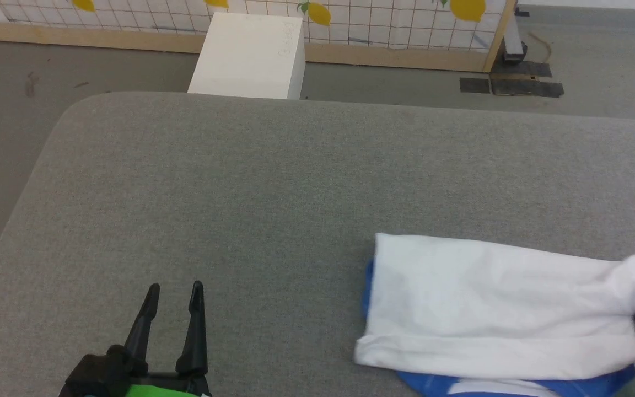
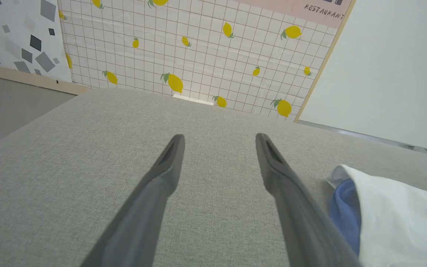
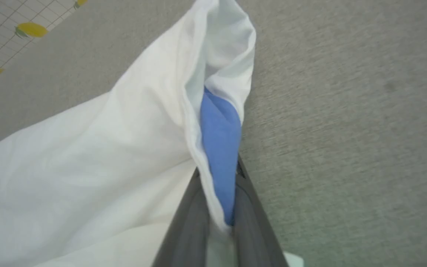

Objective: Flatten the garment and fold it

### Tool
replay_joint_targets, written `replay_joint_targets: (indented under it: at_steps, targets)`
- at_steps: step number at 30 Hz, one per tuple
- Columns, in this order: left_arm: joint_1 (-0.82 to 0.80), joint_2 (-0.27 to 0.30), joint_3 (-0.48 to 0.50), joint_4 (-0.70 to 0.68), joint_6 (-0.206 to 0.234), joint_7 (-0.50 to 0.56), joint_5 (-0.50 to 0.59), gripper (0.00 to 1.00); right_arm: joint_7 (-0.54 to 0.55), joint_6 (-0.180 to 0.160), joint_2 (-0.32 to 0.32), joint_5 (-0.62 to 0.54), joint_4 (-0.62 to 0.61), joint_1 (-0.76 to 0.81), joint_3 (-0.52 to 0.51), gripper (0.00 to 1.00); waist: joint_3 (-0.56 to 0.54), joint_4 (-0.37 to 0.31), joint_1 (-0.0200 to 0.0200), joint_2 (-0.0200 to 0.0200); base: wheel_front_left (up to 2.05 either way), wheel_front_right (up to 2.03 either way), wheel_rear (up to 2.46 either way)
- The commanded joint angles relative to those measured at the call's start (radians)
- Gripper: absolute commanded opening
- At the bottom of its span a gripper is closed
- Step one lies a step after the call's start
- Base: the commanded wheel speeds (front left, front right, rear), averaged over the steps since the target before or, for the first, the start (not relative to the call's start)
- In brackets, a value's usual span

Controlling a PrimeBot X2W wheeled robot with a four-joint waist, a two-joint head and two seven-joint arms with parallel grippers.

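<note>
One grasp for flattening: my right pincer (image 3: 218,168) clamps the garment (image 1: 488,303), left pincer (image 1: 175,286) apart; next I should pull it flat.

garment (image 1: 488,303) on table's (image 1: 240,182) right, left hand (image 1: 175,285) front left, box (image 1: 251,55) behind

High head view; low wrists; shared garment (image 1: 488,303)

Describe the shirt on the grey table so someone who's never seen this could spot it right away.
Find the big grey fabric-covered table. The shirt lies bunched on its near right part, one edge pinched by the right gripper. It is soft and white with bright blue showing, unlike the hard white box beyond the far edge.
</note>
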Motion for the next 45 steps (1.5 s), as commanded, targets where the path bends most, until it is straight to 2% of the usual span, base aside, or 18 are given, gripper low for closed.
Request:
replay_joint_targets:
  at_steps: [1,5,9,12,16,22,23,35,45]
  targets:
    - [0.012,-0.003,0.001,0.004,-0.004,-0.004,0.012,1.0,0.002,-0.008,-0.019,-0.018,-0.019,0.004,-0.047,0.0,-0.005,-0.006,0.0,-0.0001,0.0,0.0,0.0]
    - [0.016,-0.004,0.011,0.01,-0.004,-0.004,0.024,1.0,0.016,-0.008,-0.042,-0.063,-0.063,0.014,-0.144,0.0,-0.013,-0.013,0.0,-0.0001,0.0,0.0,0.0]
    - [0.021,-0.006,0.021,0.013,-0.002,-0.004,0.03,1.0,0.046,-0.008,-0.021,-0.078,-0.121,0.006,-0.135,0.0,-0.022,-0.026,0.0,-0.0001,0.0,0.0,0.0]
    - [0.018,-0.009,0.016,0.018,-0.003,-0.004,0.031,1.0,0.064,-0.008,0.002,-0.073,-0.165,0.0,-0.061,0.0,-0.025,-0.035,0.0,-0.0001,0.0,0.0,0.0]
    - [0.011,-0.012,0.008,0.023,-0.004,-0.004,0.028,1.0,0.094,-0.008,0.021,-0.049,-0.242,-0.002,0.087,0.0,-0.023,-0.043,0.0,-0.0001,0.0,0.0,0.0]
    - [-0.007,-0.016,-0.002,0.029,-0.004,-0.004,0.024,1.0,0.149,-0.008,0.019,-0.015,-0.334,-0.011,0.265,0.0,-0.006,-0.039,0.0,-0.0001,0.0,0.0,0.0]
    - [-0.016,-0.017,-0.007,0.033,-0.006,-0.004,0.021,1.0,0.167,-0.008,0.011,-0.009,-0.343,-0.025,0.324,0.0,0.003,-0.03,0.0,-0.0001,0.0,0.0,0.0]
    - [-0.04,-0.019,-0.025,0.053,-0.007,-0.004,0.007,1.0,0.2,-0.008,-0.002,-0.024,-0.238,-0.086,0.514,0.0,0.025,0.028,0.0,-0.0001,0.0,0.0,0.0]
    - [-0.06,-0.019,-0.052,0.067,-0.004,-0.004,-0.001,1.0,0.226,-0.008,0.015,-0.159,0.014,-0.158,0.543,0.0,0.028,0.071,0.0,-0.0001,0.0,0.0,0.0]
